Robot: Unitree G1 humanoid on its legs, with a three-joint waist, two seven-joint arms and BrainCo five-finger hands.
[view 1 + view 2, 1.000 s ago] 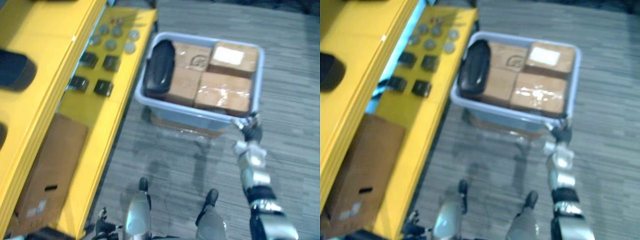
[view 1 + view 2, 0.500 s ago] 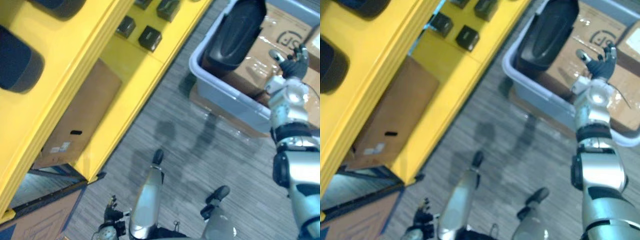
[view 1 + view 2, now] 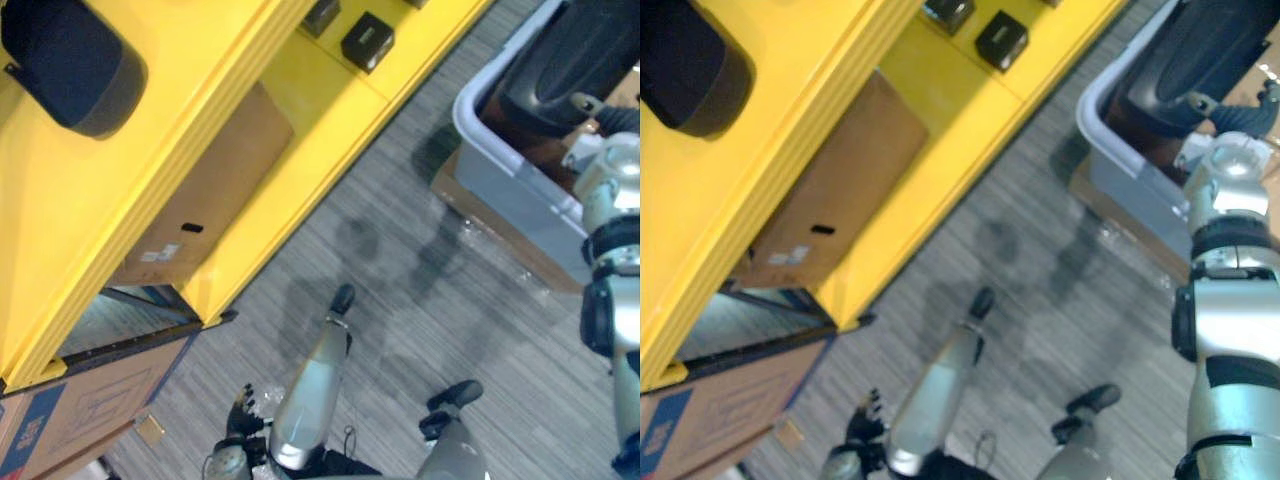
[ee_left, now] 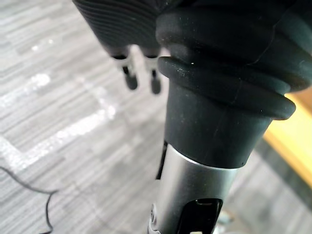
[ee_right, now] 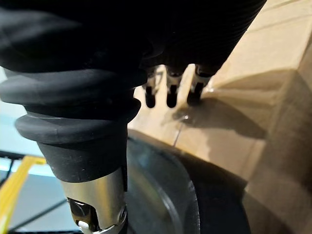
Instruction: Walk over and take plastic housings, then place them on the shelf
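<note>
Eye view: yellow shelf (image 3: 250, 60) runs from 7 o'clock up to 1 o'clock. Grey bin (image 3: 470, 112) sits on a carton at 2 o'clock, near the shelf's edge. A black housing (image 3: 575, 55) lies in the bin against its shelf-side wall, with cartons (image 5: 253, 63) packed beside it. A shelf housing (image 3: 70, 62), dark and rounded, sits on the top level at 10 o'clock. Small black boxes (image 3: 366, 40) sit on the lower level at 12 o'clock. A big carton (image 3: 205, 190) lies under the top level at 9 o'clock.

Right robot hand (image 3: 1257, 108) is over the bin at 2 o'clock, just beside the housing. In the right wrist view its fingers (image 5: 168, 96) hang straight and loosely spread, tips over a carton, the housing's dark edge next to them; cannot tell if the tips touch.

Left robot hand (image 3: 243, 410) hangs low at 7 o'clock over the floor, well apart from the bin. Its fingers (image 4: 130, 80) are relaxed and straight.
</note>
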